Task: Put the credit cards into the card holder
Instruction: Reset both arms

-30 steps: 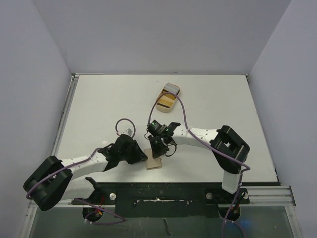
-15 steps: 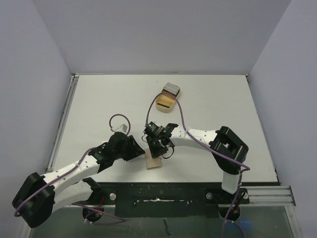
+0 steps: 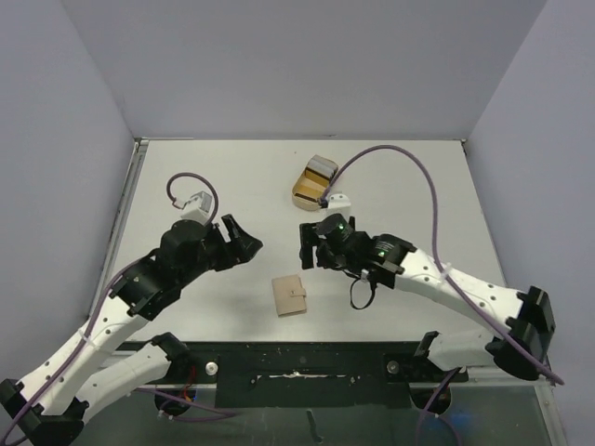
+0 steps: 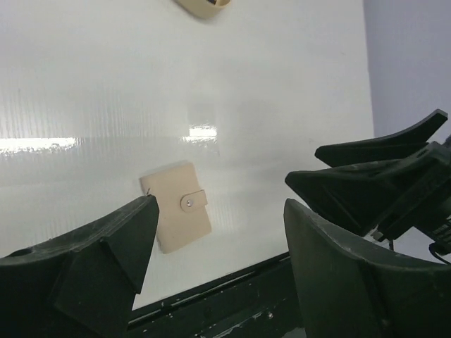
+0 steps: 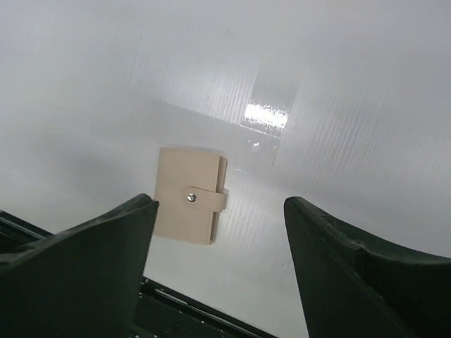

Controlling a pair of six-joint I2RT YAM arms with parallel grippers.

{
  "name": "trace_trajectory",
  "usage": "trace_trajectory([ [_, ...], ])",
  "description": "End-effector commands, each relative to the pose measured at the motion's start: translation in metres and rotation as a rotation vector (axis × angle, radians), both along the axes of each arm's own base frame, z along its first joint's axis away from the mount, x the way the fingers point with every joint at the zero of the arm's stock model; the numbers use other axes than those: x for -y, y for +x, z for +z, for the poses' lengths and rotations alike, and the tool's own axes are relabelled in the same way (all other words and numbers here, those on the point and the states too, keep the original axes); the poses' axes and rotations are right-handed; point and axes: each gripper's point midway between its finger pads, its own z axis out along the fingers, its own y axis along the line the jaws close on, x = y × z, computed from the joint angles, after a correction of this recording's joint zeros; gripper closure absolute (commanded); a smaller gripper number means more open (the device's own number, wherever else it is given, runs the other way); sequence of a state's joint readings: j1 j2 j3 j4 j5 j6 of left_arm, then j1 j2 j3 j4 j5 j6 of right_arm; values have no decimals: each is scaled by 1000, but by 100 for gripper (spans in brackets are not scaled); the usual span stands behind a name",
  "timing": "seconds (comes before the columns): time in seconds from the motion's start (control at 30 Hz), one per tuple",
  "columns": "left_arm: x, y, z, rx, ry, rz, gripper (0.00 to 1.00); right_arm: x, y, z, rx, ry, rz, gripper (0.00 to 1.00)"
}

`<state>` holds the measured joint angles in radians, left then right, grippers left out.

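Note:
The tan card holder (image 3: 290, 296) lies flat near the table's front edge, folded shut with its strap snapped; it also shows as the card holder (image 4: 176, 215) and the card holder (image 5: 189, 204) in the wrist views. My left gripper (image 3: 244, 240) (image 4: 220, 204) hangs open and empty above the table, up and left of the holder. My right gripper (image 3: 307, 243) (image 5: 220, 203) is open and empty too, just above and right of it. Something grey-white rests in a tray with a gold inside at the back, too small to make out.
The tan rounded tray (image 3: 299, 197) sits at the back centre, with the right arm's purple cable (image 3: 409, 158) arching beside it. A black rail (image 3: 307, 358) runs along the table's front edge. Walls close in the left, right and back.
Both arms have lifted and drawn back from the card holder, left arm leftwards, right arm rightwards. Both grippers have opened. The holder now lies free on the table.

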<state>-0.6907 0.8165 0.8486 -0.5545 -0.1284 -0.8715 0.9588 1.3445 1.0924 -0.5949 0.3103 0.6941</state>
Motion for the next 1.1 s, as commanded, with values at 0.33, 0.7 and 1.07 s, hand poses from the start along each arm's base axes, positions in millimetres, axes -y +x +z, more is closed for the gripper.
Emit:
trace_trajectory([
  [0.33, -55, -41, 130, 372, -179, 51, 28, 64, -8, 98, 286, 244, -166, 2],
  [0.7, -51, -43, 84, 316, -193, 47, 27, 74, -14, 96, 294, 327, -220, 2],
  [1.07, -47, -36, 73, 293, -171, 56, 27, 65, -13, 82, 259, 322, -212, 2],
])
